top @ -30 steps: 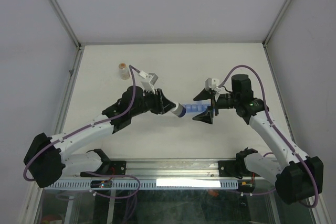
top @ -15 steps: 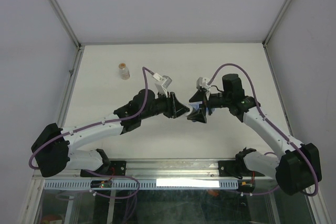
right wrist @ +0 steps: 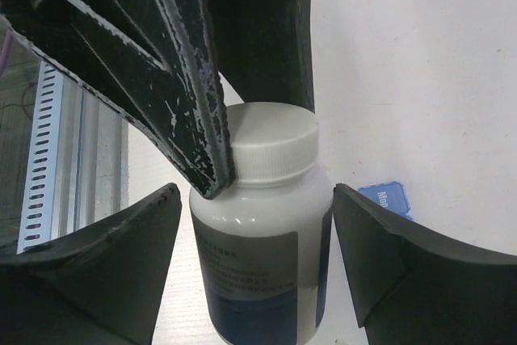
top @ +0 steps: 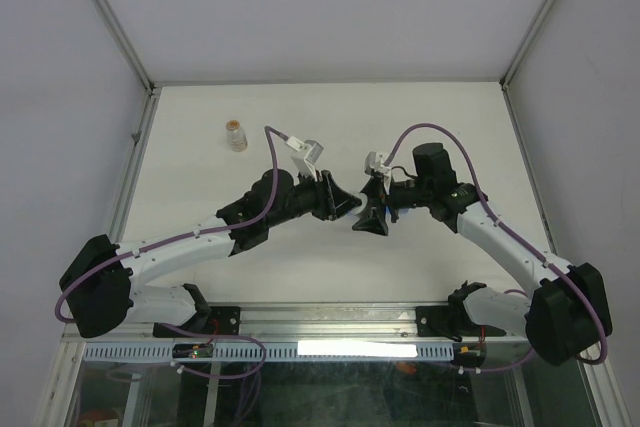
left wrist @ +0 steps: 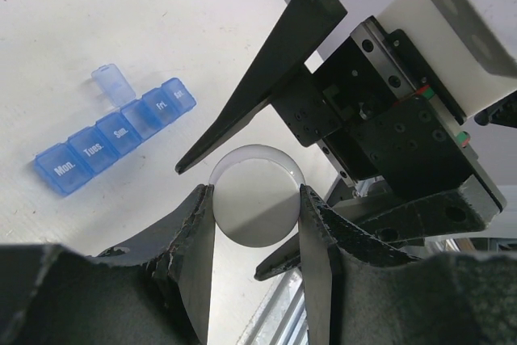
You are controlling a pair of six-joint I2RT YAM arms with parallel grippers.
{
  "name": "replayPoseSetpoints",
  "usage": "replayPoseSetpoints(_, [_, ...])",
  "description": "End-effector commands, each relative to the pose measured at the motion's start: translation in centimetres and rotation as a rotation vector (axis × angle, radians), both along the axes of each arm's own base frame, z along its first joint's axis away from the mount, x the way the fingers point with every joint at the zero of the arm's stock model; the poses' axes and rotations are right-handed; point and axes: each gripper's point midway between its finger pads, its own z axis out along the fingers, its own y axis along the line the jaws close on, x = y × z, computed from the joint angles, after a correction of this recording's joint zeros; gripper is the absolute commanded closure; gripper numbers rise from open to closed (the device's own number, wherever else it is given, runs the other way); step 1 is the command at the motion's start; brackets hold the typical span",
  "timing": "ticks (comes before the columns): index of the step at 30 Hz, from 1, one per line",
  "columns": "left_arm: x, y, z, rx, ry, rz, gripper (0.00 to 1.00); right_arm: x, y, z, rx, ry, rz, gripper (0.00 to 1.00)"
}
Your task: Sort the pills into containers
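Note:
My left gripper is shut on the white cap of a white pill bottle with a blue label, held above the table. My right gripper is open, its fingers on either side of the bottle's body with a gap on each side. In the top view the two grippers, left and right, meet at mid-table and hide the bottle. The blue pill organiser lies on the table below with one lid open; a corner of it shows in the right wrist view.
A small clear bottle with tan-orange contents stands at the far left of the table. Grey walls enclose the table on three sides, and a metal rail runs along the near edge.
The left gripper moved right with the bottle and the right gripper moved left to meet it. The right fingers now stand around the bottle. The organiser is now hidden in the top view.

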Motion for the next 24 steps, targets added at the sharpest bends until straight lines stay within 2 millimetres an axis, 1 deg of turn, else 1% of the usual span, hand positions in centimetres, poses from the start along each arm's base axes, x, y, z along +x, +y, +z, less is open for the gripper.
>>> replayPoseSetpoints(1, [0.3, -0.5, 5.2, -0.143, -0.071, 0.011, 1.00, 0.6, 0.6, 1.4, 0.027, -0.055, 0.011, 0.22])
replayPoseSetpoints(5, [0.1, -0.4, 5.5, -0.156, -0.073, 0.010, 1.00, 0.7, 0.6, 1.5, 0.026, -0.058, 0.006, 0.23])
replayPoseSetpoints(7, [0.1, -0.4, 5.5, -0.158, -0.072, 0.006, 1.00, 0.6, 0.6, 1.6, 0.030, -0.060, 0.012, 0.27])
replayPoseSetpoints(8, [0.1, -0.5, 5.4, -0.158, -0.071, 0.004, 1.00, 0.5, 0.7, 1.7, 0.034, -0.059, 0.018, 0.30])
replayPoseSetpoints(9, [0.1, -0.5, 5.4, -0.158, -0.070, 0.003, 1.00, 0.4, 0.7, 1.9, 0.038, -0.057, 0.025, 0.35])
replayPoseSetpoints(10, [0.0, -0.5, 5.4, -0.158, -0.069, 0.002, 1.00, 0.3, 0.8, 2.0, 0.042, -0.054, 0.031, 0.42])
replayPoseSetpoints(11, [0.1, -0.5, 5.3, -0.159, -0.068, 0.002, 1.00, 0.2, 0.8, 2.1, 0.046, -0.052, 0.037, 0.52])
replayPoseSetpoints(12, [0.0, -0.5, 5.5, -0.163, -0.071, 0.004, 1.00, 0.0, 0.8, 2.2, 0.048, -0.047, 0.044, 0.65])
replayPoseSetpoints(13, [0.0, -0.4, 5.6, -0.168, -0.074, 0.004, 1.00, -0.1, 0.8, 2.3, 0.050, -0.046, 0.050, 0.76])
replayPoseSetpoints(14, [-0.1, -0.3, 5.8, -0.177, -0.081, 0.003, 0.95, -0.2, 0.8, 2.4, 0.051, -0.044, 0.056, 0.86])
replayPoseSetpoints(15, [-0.3, -0.1, 6.2, -0.194, -0.095, -0.002, 0.82, -0.3, 0.8, 2.6, 0.055, -0.042, 0.063, 0.97])
replayPoseSetpoints(16, [-0.5, 0.2, 6.7, -0.215, -0.114, -0.006, 0.67, -0.5, 0.9, 2.8, 0.059, -0.038, 0.072, 1.00])
replayPoseSetpoints(17, [-1.1, 0.5, 6.7, -0.237, -0.142, -0.022, 0.50, -0.7, 0.8, 3.0, 0.063, -0.032, 0.082, 1.00])
replayPoseSetpoints(18, [-1.7, 1.0, 8.0, -0.294, -0.198, -0.041, 0.35, -1.0, 0.8, 3.1, 0.069, -0.023, 0.100, 1.00])
replayPoseSetpoints(19, [-2.3, 1.8, 8.8, -0.328, -0.246, -0.043, 0.22, -1.3, 0.8, 3.5, 0.082, -0.016, 0.125, 1.00])
replayPoseSetpoints(20, [-2.6, 2.4, 9.1, -0.345, -0.291, -0.040, 0.11, -1.7, 0.7, 3.7, 0.089, -0.008, 0.145, 1.00])
replayPoseSetpoints(21, [-2.9, 3.1, 9.5, -0.352, -0.345, -0.033, 0.03, -1.9, 0.6, 3.9, 0.096, -0.006, 0.161, 1.00])
replayPoseSetpoints(22, [-3.1, 3.8, 9.6, -0.346, -0.407, -0.029, 0.01, -2.3, 0.5, 4.0, 0.101, -0.001, 0.176, 1.00])
replayPoseSetpoints(24, [-3.8, 5.0, 9.9, -0.319, -0.546, -0.035, 0.01, -2.8, 0.3, 4.1, 0.108, -0.009, 0.206, 1.00])
